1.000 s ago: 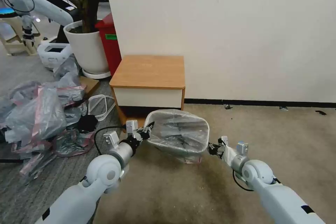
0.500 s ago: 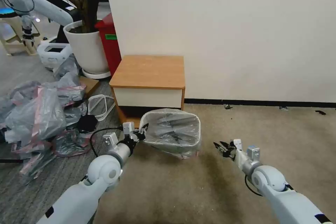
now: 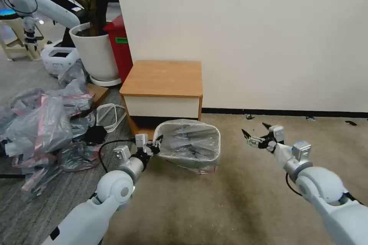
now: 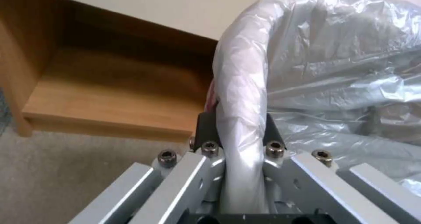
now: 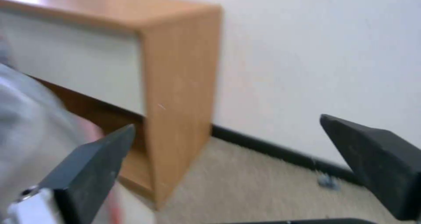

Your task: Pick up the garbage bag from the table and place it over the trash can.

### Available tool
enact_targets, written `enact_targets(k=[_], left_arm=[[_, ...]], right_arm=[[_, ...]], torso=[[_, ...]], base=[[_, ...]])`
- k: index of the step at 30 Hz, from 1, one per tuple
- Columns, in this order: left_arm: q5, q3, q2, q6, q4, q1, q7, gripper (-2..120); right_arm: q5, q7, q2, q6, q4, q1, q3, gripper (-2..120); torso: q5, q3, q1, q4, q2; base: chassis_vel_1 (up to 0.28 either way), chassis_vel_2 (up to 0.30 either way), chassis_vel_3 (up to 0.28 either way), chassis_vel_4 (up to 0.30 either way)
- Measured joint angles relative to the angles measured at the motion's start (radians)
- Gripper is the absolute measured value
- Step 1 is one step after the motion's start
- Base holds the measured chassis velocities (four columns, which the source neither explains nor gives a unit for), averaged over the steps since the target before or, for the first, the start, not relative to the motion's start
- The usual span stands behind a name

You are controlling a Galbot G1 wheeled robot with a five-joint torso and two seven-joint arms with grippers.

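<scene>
A: Where do we have the garbage bag [image 3: 189,143]?

B: Draped over the trash can [image 3: 199,165] on the carpet, just ahead of our left gripper [image 3: 157,144], whose fingers [image 4: 206,128] pinch the bag-wrapped rim between them.

A: And our right gripper [image 3: 256,133]?

B: It hangs in the air, fingers spread wide and holding nothing, well apart from the can, which sits to its left. The table [image 3: 163,78] stands just beyond the can, against the wall.
</scene>
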Motion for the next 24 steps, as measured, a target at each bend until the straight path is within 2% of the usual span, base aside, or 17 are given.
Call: enact_targets(k=[1, 4, 7, 13, 20, 24], left_arm=[[0.0, 0.0, 0.0, 0.0, 0.0, 0.0, 0.0, 4], [0.01, 0.001, -0.006, 0.012, -0.015, 0.011, -0.014, 4], [0.021, 0.002, -0.007, 0.021, -0.028, 0.018, -0.022, 4], [0.046, 0.006, -0.004, 0.038, -0.052, 0.027, -0.034, 3], [0.105, 0.02, 0.004, 0.065, -0.069, 0.03, -0.046, 3], [0.169, 0.033, 0.006, 0.085, -0.08, 0.033, -0.05, 3]], right_arm=[[0.0, 0.0, 0.0, 0.0, 0.0, 0.0, 0.0, 107], [-0.001, -0.006, -0.032, -0.049, 0.14, -0.018, 0.0, 111], [-0.015, -0.02, -0.055, -0.078, 0.201, -0.023, -0.012, 112], [-0.065, -0.073, -0.1, -0.109, 0.257, -0.015, -0.047, 111], [-0.134, -0.119, -0.159, -0.125, 0.267, 0.012, -0.118, 100], [-0.193, -0.19, -0.185, -0.143, 0.271, 0.038, -0.161, 83]], torso=[[0.0, 0.0, 0.0, 0.0, 0.0], [-0.0001, 0.0, 0.0, 0.0, 0.0], [0.0, 0.0, 0.0, 0.0, 0.0], [0.0, 0.0, 0.0, 0.0, 0.0], [0.0, 0.0, 0.0, 0.0, 0.0], [0.0001, 0.0, 0.0, 0.0, 0.0]], base=[[0.0, 0.0, 0.0, 0.0], [0.0, 0.0, 0.0, 0.0], [0.0, 0.0, 0.0, 0.0], [0.0, 0.0, 0.0, 0.0], [0.0, 0.0, 0.0, 0.0], [0.0, 0.0, 0.0, 0.0]])
